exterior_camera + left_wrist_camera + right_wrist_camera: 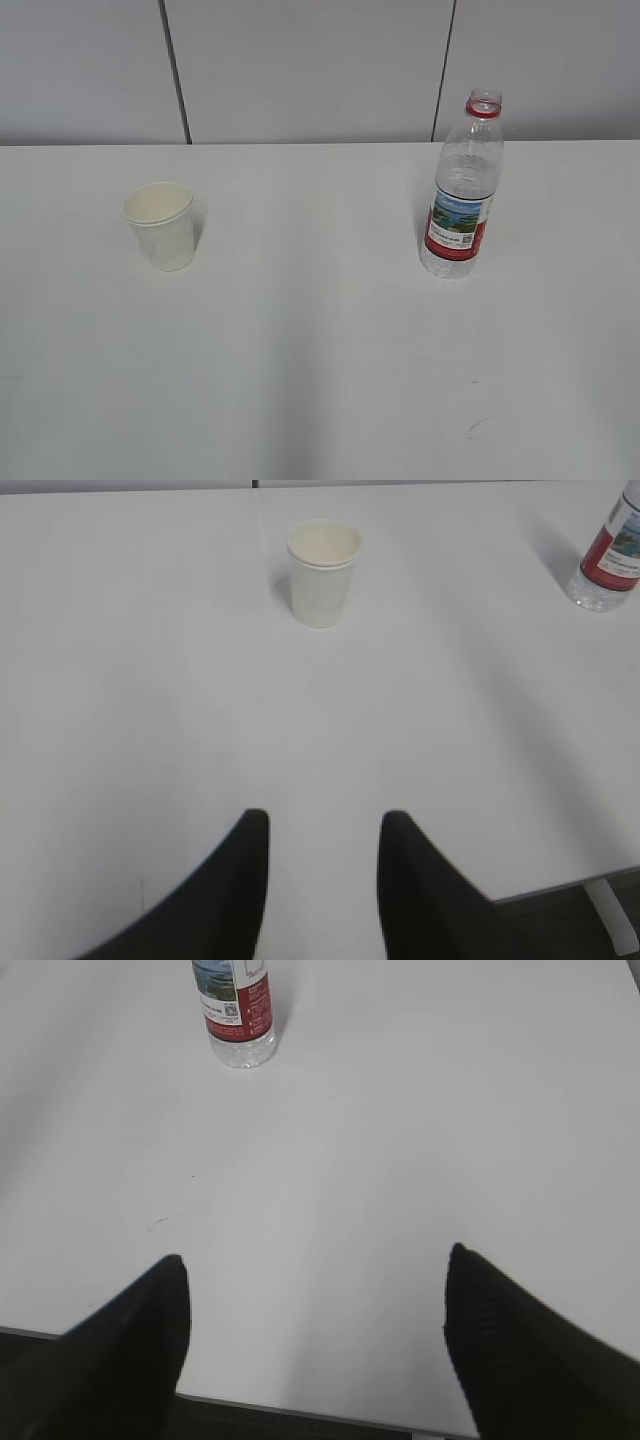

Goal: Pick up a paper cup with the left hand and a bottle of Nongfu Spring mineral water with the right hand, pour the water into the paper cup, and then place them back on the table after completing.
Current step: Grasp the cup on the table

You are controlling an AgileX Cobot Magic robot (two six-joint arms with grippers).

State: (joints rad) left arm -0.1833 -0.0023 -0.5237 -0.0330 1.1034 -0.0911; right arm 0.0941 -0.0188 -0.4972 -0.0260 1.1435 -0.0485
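Note:
A white paper cup (160, 226) stands upright on the left of the white table (320, 330); the left wrist view shows the same cup (323, 572) far ahead. A clear Nongfu Spring bottle (464, 190) with a red label and no cap stands upright on the right, its lower part also in view as bottle (236, 1012) and bottle (610, 562). The water in it is barely visible. My left gripper (323, 825) is open with nothing between its fingers, well short of the cup. My right gripper (316, 1265) is open wide and empty, near the table's front edge. Neither arm shows in the exterior view.
A grey panelled wall (300, 70) rises behind the table. The table's front edge (300, 1410) runs just under the right gripper, and its corner edge (570, 880) lies to the right of the left gripper. A small dark scuff (160, 1222) marks the surface.

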